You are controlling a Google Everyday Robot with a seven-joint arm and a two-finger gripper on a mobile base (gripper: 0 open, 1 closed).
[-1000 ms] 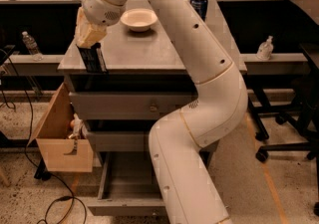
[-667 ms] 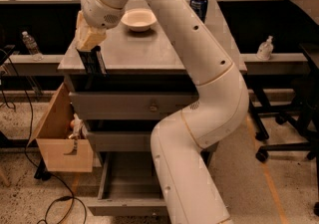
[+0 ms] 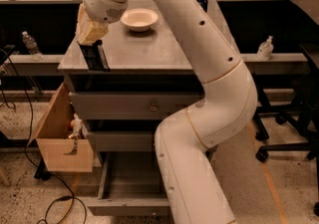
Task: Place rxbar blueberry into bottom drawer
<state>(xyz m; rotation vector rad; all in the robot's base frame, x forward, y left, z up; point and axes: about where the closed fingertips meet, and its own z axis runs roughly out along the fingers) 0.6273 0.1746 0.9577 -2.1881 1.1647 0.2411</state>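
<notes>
The rxbar blueberry (image 3: pixel 94 56) is a dark flat bar hanging upright over the front left corner of the grey cabinet top (image 3: pixel 144 51). My gripper (image 3: pixel 91 39) is right above it and shut on its upper end with tan fingers (image 3: pixel 87 30). The white arm curves down from there across the front of the cabinet. The bottom drawer (image 3: pixel 112 180) is pulled open near the floor, and the part of its tray that shows holds nothing. The arm hides the drawer's right side.
A white bowl (image 3: pixel 139 19) and a blue can (image 3: pixel 201 0) stand at the back of the cabinet top. A tan box (image 3: pixel 60 136) sits to the left of the drawers. Bottles (image 3: pixel 30 44) (image 3: pixel 264 48) rest on side shelves. A chair base (image 3: pixel 284 143) is at the right.
The gripper and the bar stay at almost the same spot over the cabinet's left front corner. The arm's lower links have shifted slightly.
</notes>
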